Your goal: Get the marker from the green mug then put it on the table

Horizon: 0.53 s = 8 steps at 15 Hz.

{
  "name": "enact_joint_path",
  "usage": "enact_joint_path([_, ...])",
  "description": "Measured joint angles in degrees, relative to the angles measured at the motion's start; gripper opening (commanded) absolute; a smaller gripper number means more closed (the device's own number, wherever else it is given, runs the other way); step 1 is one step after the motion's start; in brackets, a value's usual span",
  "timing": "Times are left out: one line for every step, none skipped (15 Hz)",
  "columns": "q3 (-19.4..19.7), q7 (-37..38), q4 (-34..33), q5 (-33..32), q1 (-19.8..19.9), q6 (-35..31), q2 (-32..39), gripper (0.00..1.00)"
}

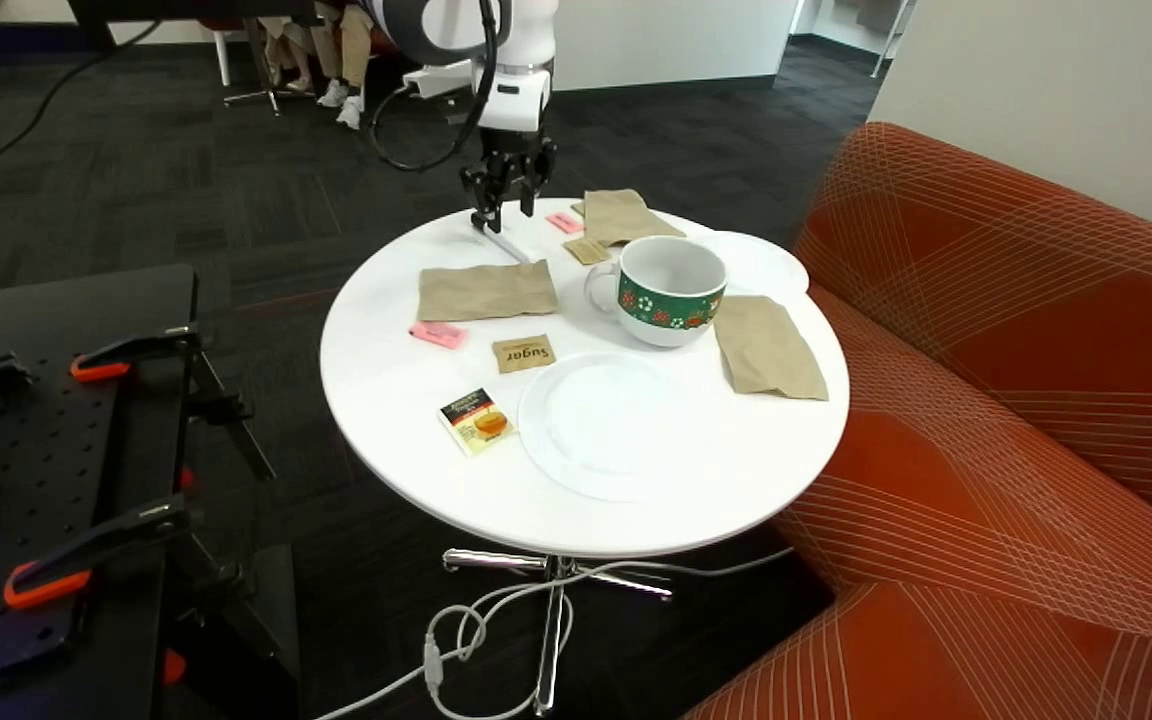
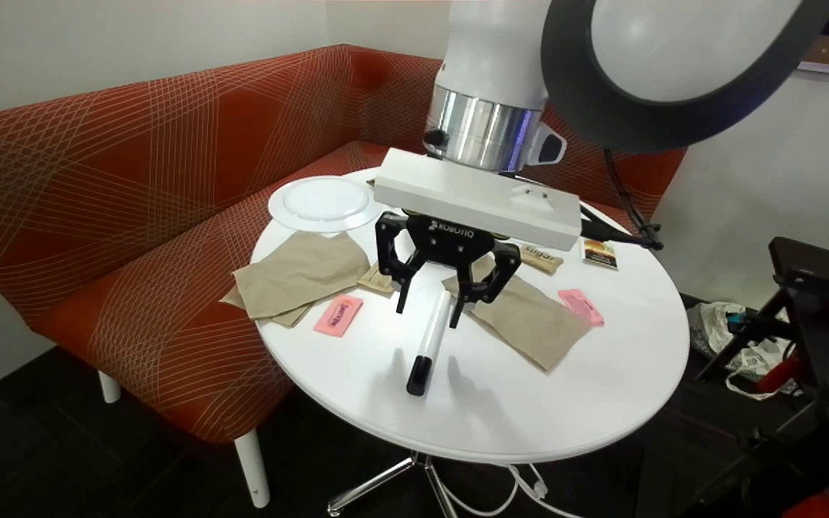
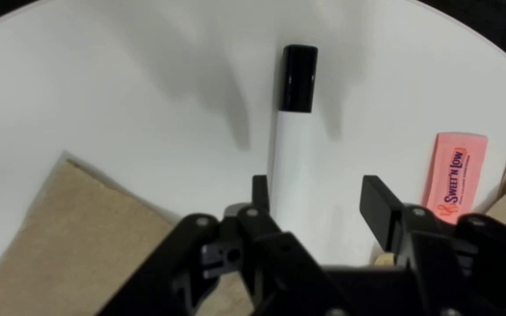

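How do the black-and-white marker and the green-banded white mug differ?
The black-and-white marker lies flat; the green-banded white mug stands upright. The marker is slim and straight; the mug is wide and round. Both rest on the round white table.

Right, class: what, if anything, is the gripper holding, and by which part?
Nothing is held: the gripper is open, and the marker lies on the table.

Soft shadows are streaking the bright table; in an exterior view, overexposure is washing out one plate.
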<state>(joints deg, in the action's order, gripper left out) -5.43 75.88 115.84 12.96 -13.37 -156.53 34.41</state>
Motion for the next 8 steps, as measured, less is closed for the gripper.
enact_joint_path([0.2, 0.0, 0.1, -0.1, -0.3, 0.0, -0.5, 0.99])
enact_joint_path([0.3, 0.0, 0.4, -0.2, -0.7, 0.0, -1.3, 1.00])
enact_joint_path([0.5, 0.0, 0.8, -0.4, -1.0, 0.0, -2.2, 1.00])
enact_joint_path([0.7, 0.0, 1.3, -0.6, -1.4, 0.1, -3.3, 1.00])
enact_joint_path([0.8, 0.0, 2.0, -0.9, -1.8, 0.2, -4.4, 1.00])
enact_joint_path([0.9, 0.0, 2.7, -1.1, -2.1, 0.6, -5.6, 1.00])
enact_joint_path([0.9, 0.0, 3.4, -1.3, -2.3, 1.1, -6.7, 1.00])
enact_joint_path([0.8, 0.0, 4.1, -1.4, -2.5, 1.8, -7.8, 1.00])
